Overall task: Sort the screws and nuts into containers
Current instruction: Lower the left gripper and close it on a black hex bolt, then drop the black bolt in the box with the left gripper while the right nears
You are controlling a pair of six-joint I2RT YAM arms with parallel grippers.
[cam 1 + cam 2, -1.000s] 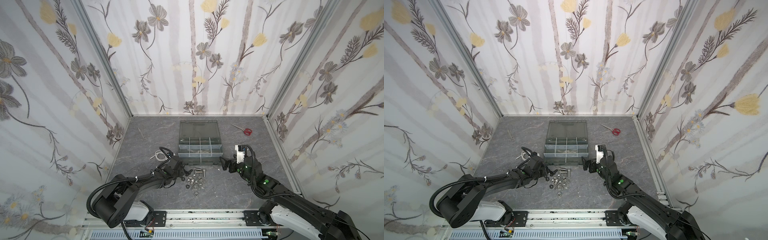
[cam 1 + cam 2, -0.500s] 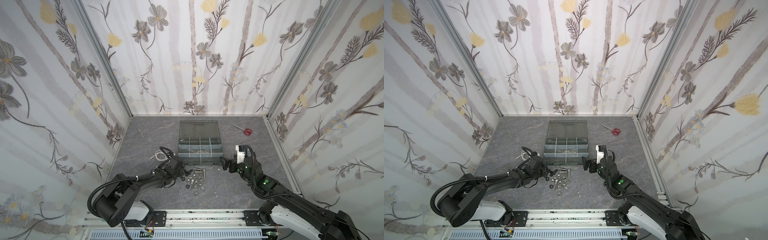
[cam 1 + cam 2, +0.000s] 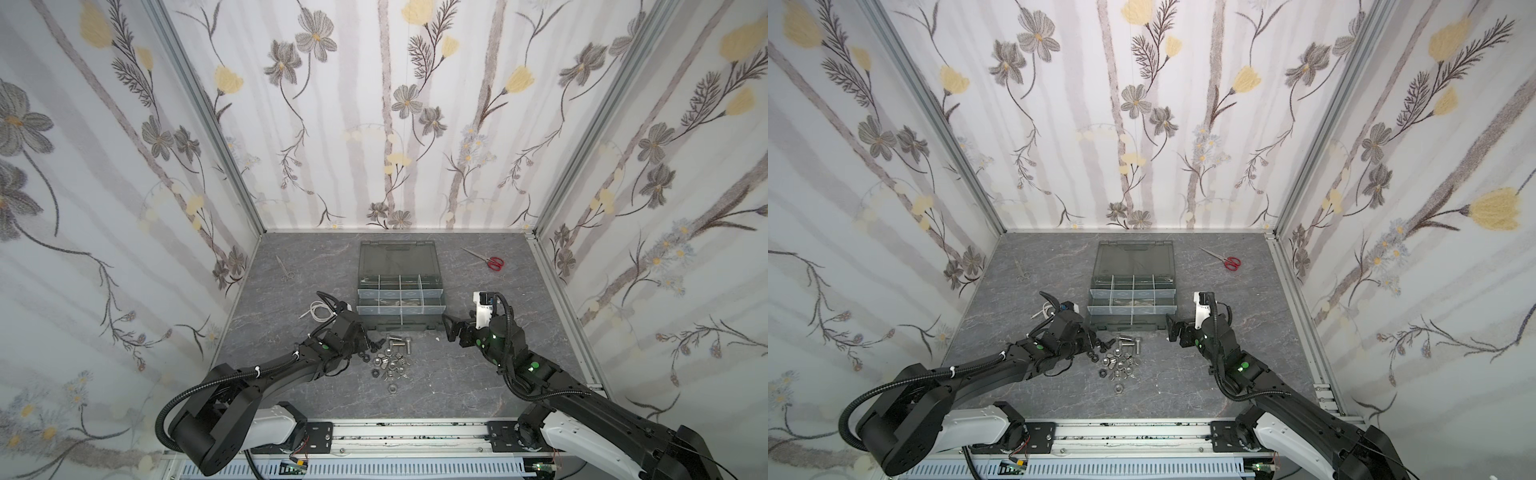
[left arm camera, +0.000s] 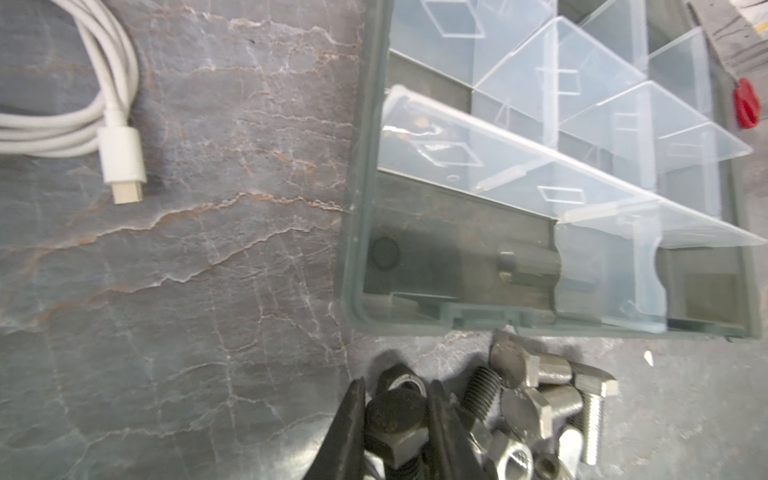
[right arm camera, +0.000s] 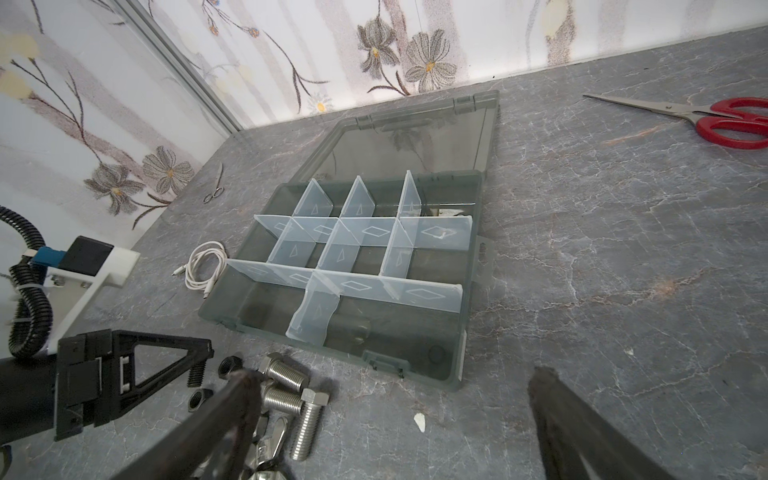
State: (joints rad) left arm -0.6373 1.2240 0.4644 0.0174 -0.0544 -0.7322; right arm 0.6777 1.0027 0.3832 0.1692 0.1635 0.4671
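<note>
L gripper [image 4: 397, 399] clamped on a black screw [image 4: 395, 419] at the 10 o'clock edge of the pile [image 3: 390, 361], which sits at 6 o'clock of the case [image 3: 401, 327]. R gripper [image 3: 452, 330] wide, empty, at 4 o'clock. Looks like only one sorted screw [image 4: 525, 266] in a front compartment [image 4: 449, 232]. Nearly all left.

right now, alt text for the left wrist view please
The left tool is closed on a black screw at the edge of a heap of silver screws and nuts. Beyond it lies the open case with clear dividers, and a coiled white cable on the grey table.
</note>
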